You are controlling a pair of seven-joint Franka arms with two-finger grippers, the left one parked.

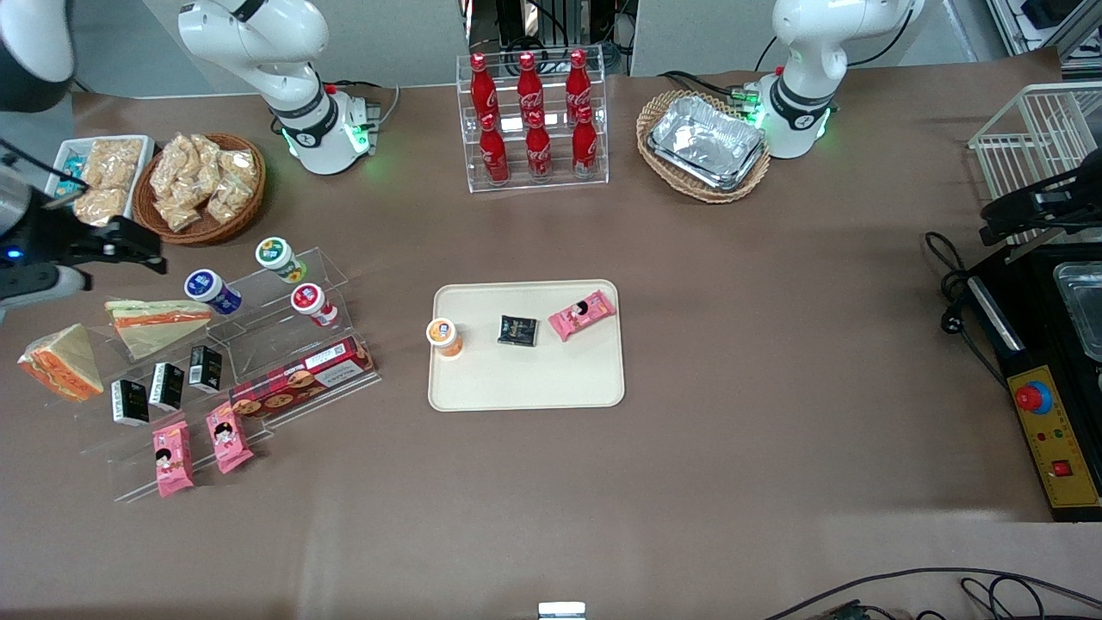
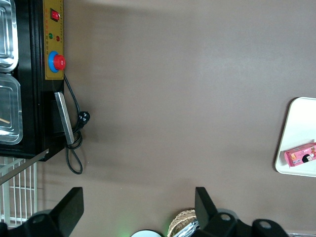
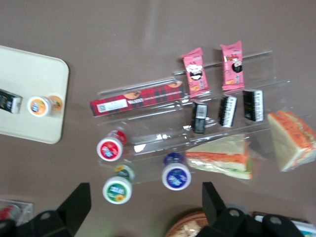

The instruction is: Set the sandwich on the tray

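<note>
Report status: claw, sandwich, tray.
Claw open, empty, hovering above the stand. Sandwich at stand's end, untouched. Tray partly filled, room left. Path looks clear.

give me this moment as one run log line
gripper: open, above the shelf by the snack basket | sandwich: on shelf, not grasped | tray: holds cup, two packets | step: reach

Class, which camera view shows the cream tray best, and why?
The front view: the whole tray shows, rim and all, with three items on it. The right wrist view catches one end, the left wrist view only an edge. The tool hangs open near the snack basket, holding nothing.
</note>
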